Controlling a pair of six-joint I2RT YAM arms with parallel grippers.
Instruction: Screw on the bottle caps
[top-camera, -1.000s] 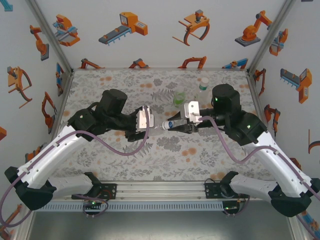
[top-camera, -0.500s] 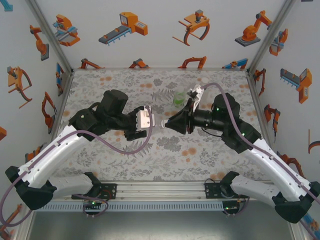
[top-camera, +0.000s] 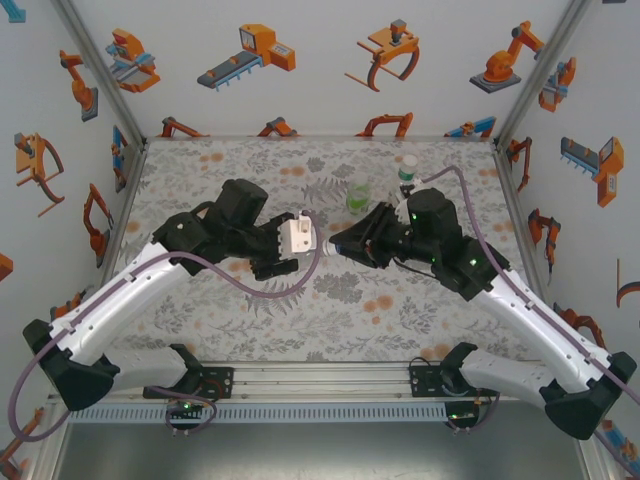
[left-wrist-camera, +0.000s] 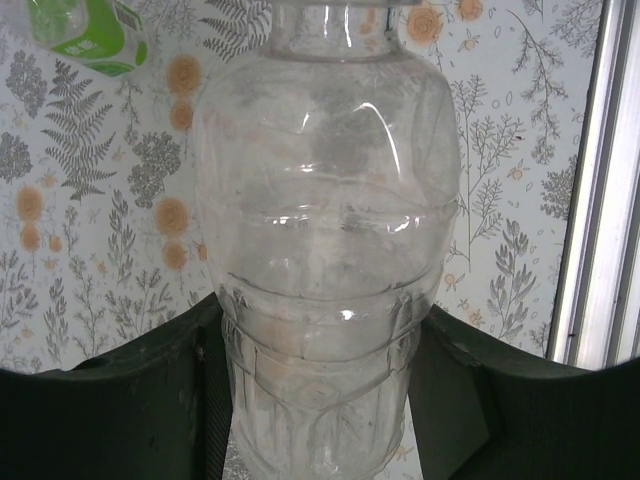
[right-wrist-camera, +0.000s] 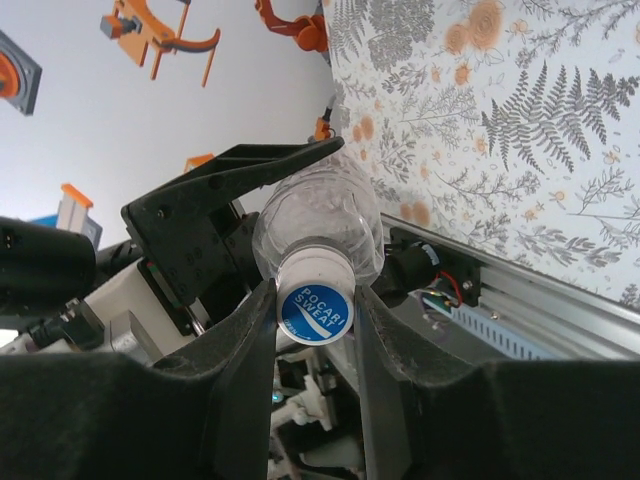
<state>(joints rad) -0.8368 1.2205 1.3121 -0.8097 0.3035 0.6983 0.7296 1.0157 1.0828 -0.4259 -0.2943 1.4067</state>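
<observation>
Left gripper (top-camera: 308, 248) is clenched on the plain bottle (left-wrist-camera: 325, 250), with the body clamped between both fingers; the bottle lies horizontal above the table (top-camera: 250, 320), neck pointing right. A white cap (right-wrist-camera: 316, 312) with a blue printed top sits at the bottle mouth. Right gripper (right-wrist-camera: 315, 292) grasps this cap, one finger against each side. Farther right, toward the back wall, the green-tinted bottle (top-camera: 358, 198) stands on the table; the labelled bottle (top-camera: 406, 172) stands near it.
</observation>
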